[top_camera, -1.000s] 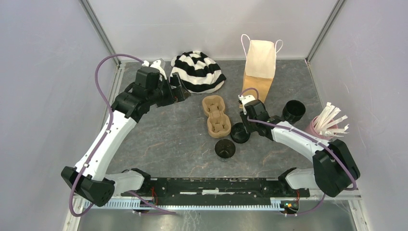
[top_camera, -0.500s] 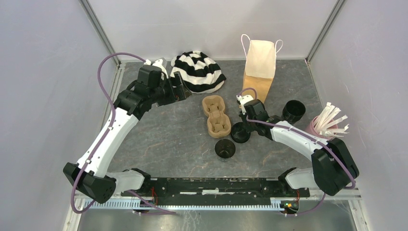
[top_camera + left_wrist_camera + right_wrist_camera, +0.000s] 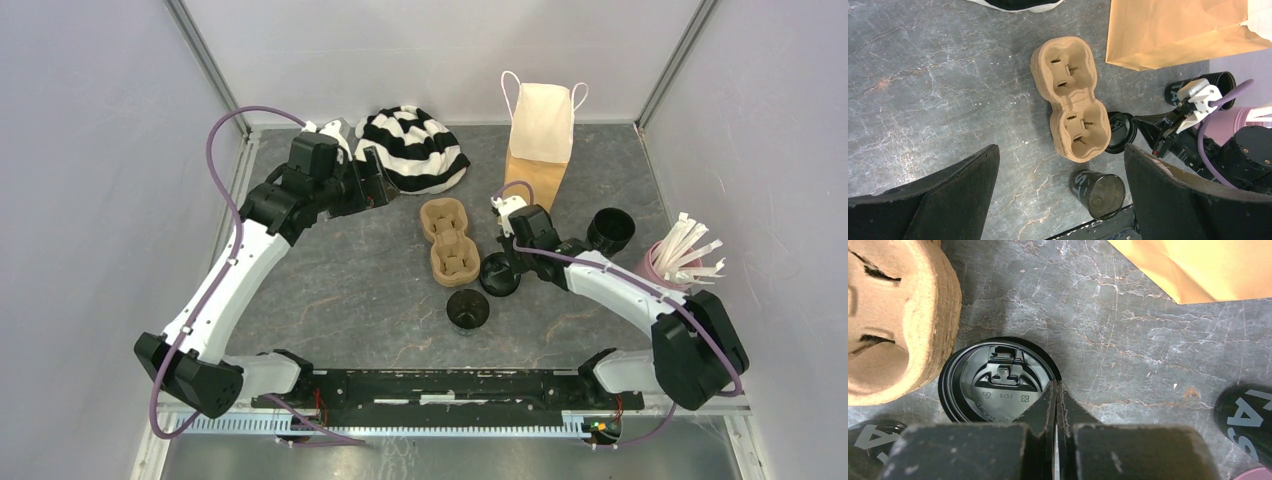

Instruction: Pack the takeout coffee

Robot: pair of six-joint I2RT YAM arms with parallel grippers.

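Black lid (image 3: pixel 998 385) sits pinched by its rim in the right pincer (image 3: pixel 1056 386). Lidding seems in hand, so next carry it onto the open cup (image 3: pixel 467 308) at the pincer's near left. Left pincer (image 3: pixel 1060 155) gapes.

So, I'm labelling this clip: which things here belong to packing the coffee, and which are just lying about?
For the job: near black cup, far black cup, black lid, brown paper bag, probably the cardboard carrier.
Lying about: striped cloth, pink cup of white sticks.
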